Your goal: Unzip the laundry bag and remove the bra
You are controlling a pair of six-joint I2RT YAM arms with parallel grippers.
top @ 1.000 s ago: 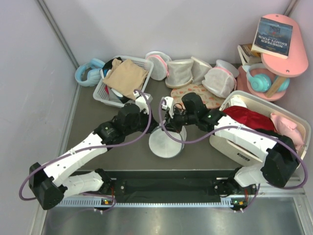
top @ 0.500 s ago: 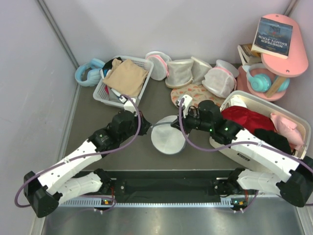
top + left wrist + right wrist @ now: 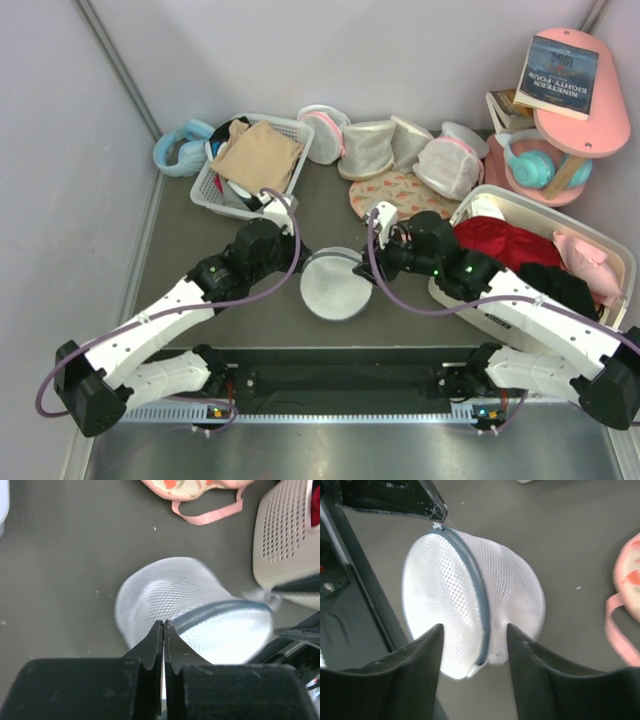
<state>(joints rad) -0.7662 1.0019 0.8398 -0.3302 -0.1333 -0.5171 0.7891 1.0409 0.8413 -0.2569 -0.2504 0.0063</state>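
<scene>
though closed before, right gripper [image 3: 474,630] spread

In the left wrist view the laundry bag [image 3: 175,600] is smeared by blur at its right end, and its mesh hides any contents. From above, the left arm [image 3: 215,285] and right arm [image 3: 500,285] cover its side edges. The cream basket [image 3: 285,535] runs off that wrist view's right edge.

A tan cloth [image 3: 258,155] lies in the light grey basket [image 3: 212,188]. Blue headphones [image 3: 178,150] sit left of it, pink-trimmed mesh bags [image 3: 370,150] right.
</scene>
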